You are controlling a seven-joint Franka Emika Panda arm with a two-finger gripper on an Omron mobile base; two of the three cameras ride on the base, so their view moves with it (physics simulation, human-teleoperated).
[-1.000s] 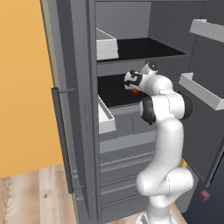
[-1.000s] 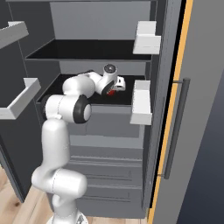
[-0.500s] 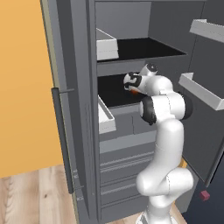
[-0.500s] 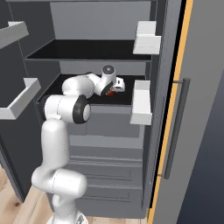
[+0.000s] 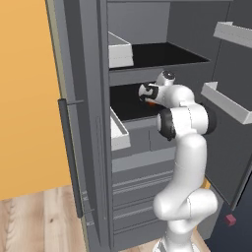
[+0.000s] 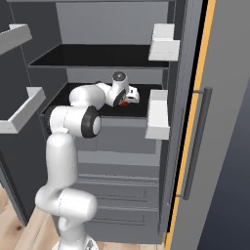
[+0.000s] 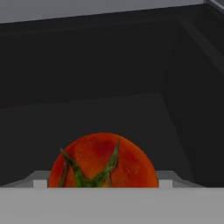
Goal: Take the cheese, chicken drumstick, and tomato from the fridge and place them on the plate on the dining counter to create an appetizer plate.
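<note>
End effector is reaching into the fridge at the middle shelf level, with the tomato sitting right at its tip. From the hand view the tomato is basically up against the camera, low and centered, green stem leaves facing the lens. It's a round ball so no real long axis, but the stem end points back toward the hand. Can't honestly tell if the fingers are clamped on it or just parked around it, since the tips aren't clear in that view, and in both base views the hand covers most of it. Only a bit of red-orange peeks out under the hand in the left base view and beside it in the right base view.

As for what holds what: the tomato is in the middle compartment, on or just above the black shelf, toward its front. Behind it that compartment is dark floor and back wall. The upper shelf above looks bare. White door bins hang on the open doors to both sides, and I can't see inside them. Below the shelves are grey drawer fronts.
</note>
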